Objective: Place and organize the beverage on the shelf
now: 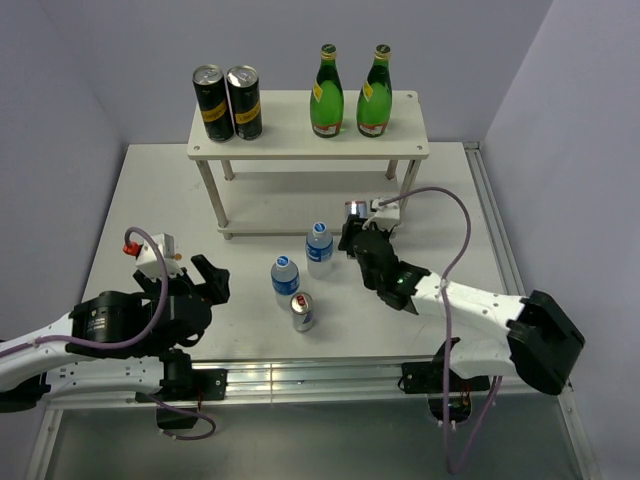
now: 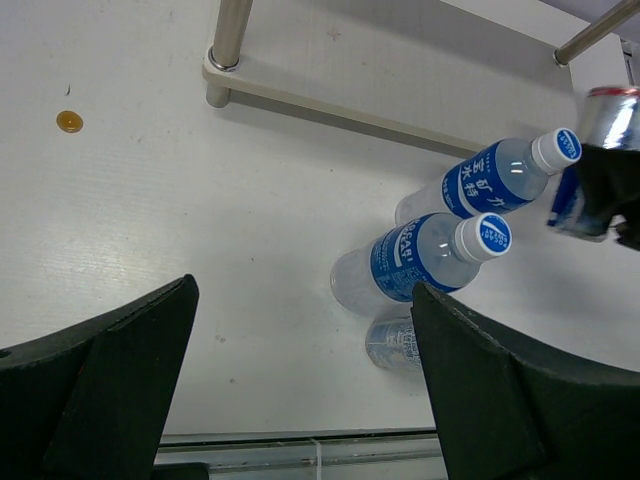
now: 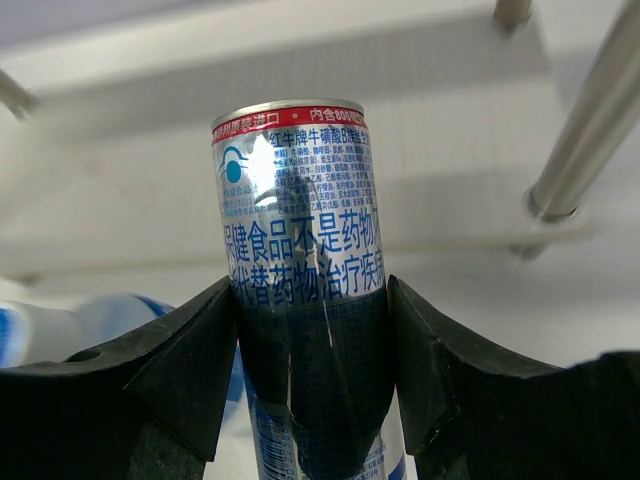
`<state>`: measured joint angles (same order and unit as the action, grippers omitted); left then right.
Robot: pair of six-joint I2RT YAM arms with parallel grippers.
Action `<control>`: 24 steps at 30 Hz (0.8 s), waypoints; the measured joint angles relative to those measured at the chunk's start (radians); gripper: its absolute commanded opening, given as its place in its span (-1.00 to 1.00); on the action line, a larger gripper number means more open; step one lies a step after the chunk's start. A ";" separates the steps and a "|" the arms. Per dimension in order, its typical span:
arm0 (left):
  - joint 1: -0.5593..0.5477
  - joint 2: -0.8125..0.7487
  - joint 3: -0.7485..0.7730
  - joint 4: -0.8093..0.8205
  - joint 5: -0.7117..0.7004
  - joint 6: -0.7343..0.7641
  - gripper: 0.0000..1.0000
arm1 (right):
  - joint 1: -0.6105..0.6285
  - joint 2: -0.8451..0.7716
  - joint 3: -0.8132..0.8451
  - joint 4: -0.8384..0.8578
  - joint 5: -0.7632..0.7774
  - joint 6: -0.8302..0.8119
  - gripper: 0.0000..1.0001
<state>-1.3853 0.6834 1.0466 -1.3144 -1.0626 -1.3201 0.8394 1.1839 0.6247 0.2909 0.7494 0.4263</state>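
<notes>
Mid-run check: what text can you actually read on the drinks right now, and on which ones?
"保健食品不是药物": silver can, blue print on its side.
"代替药物治疗疾病": same can, the line below.
"原装进口": same can, red top band. The finer print is too small to read.
"POCARI": near water bottle, blue label.
"宝矿力": far water bottle, blue label.
Green bottles and black cans: labels too small to read.
</notes>
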 measured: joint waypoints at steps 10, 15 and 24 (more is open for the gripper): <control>0.000 -0.031 -0.002 0.000 0.000 0.000 0.89 | -0.151 0.223 0.039 -0.210 -0.145 0.142 -1.00; 0.000 -0.026 -0.003 0.000 0.000 0.000 0.89 | -0.167 0.289 0.093 -0.209 -0.167 0.153 -1.00; 0.000 -0.025 -0.005 0.000 0.000 0.000 0.89 | -0.195 0.391 0.178 -0.212 -0.206 0.154 -1.00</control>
<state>-1.3853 0.6586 1.0420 -1.3144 -1.0626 -1.3201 0.6449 1.5753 0.8024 0.0792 0.5438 0.5800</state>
